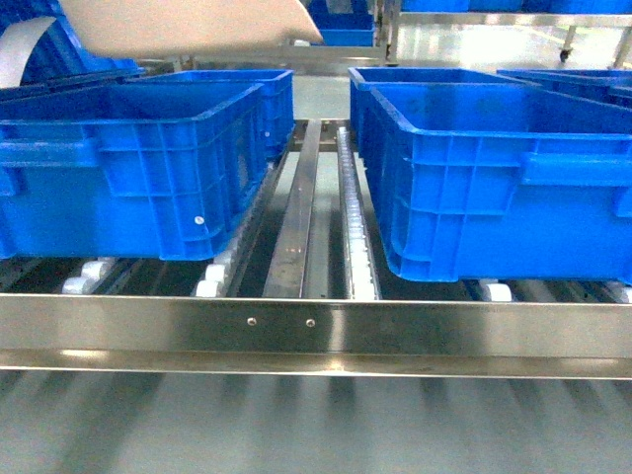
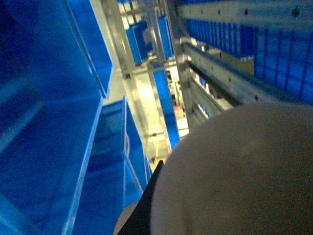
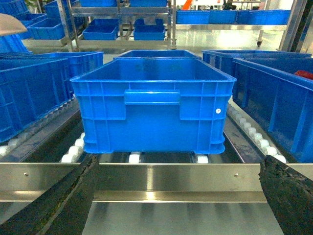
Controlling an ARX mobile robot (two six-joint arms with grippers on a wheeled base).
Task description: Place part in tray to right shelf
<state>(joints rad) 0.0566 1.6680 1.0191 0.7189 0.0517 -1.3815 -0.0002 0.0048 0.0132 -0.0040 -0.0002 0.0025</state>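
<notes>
Two big blue crates in head view: left crate (image 1: 133, 168) and right crate (image 1: 499, 178), well apart, a bare roller strip between them. More crates behind each, touching or just beside. Right wrist view: one crate (image 3: 154, 105) square-on, recessed handle facing camera, further crates either side. Background: metal racks (image 3: 122, 19) stacked with small blue bins (image 3: 100, 32). Shiny floor beyond.

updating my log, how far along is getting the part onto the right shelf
Done: nothing visibly placed; the part is still held. In hand: the part is raised over the left crate. The right pincer is open and empty, facing the shelf. Left: the placing itself.
</notes>
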